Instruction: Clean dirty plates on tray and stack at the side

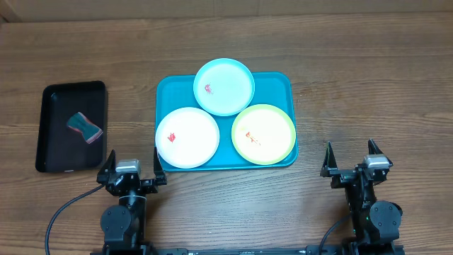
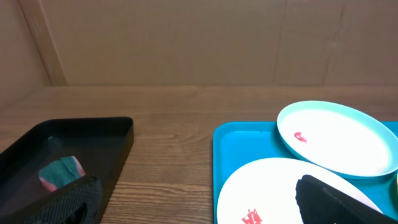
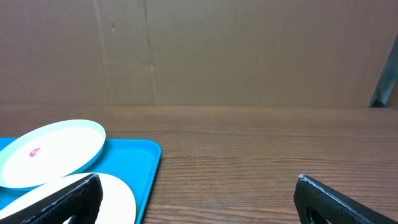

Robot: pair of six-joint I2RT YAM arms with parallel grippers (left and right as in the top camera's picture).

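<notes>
Your left gripper [image 1: 133, 161] and right gripper [image 1: 350, 152] sit empty with jaws apart at the near edge of the wooden table [image 1: 368, 57], apparently with no cleaning begun, while the round white plastic plate [image 1: 187, 137], light blue plastic plate [image 1: 224, 86] and yellow-green plastic plate [image 1: 263, 134] lie red-smeared on the large turquoise rectangular plastic tray [image 1: 279, 85], the blue one overlapping both others and so likely first to lift.

Overhead straight down — wrist cams low, fwd, all share tray [image 1: 277, 85].
</notes>
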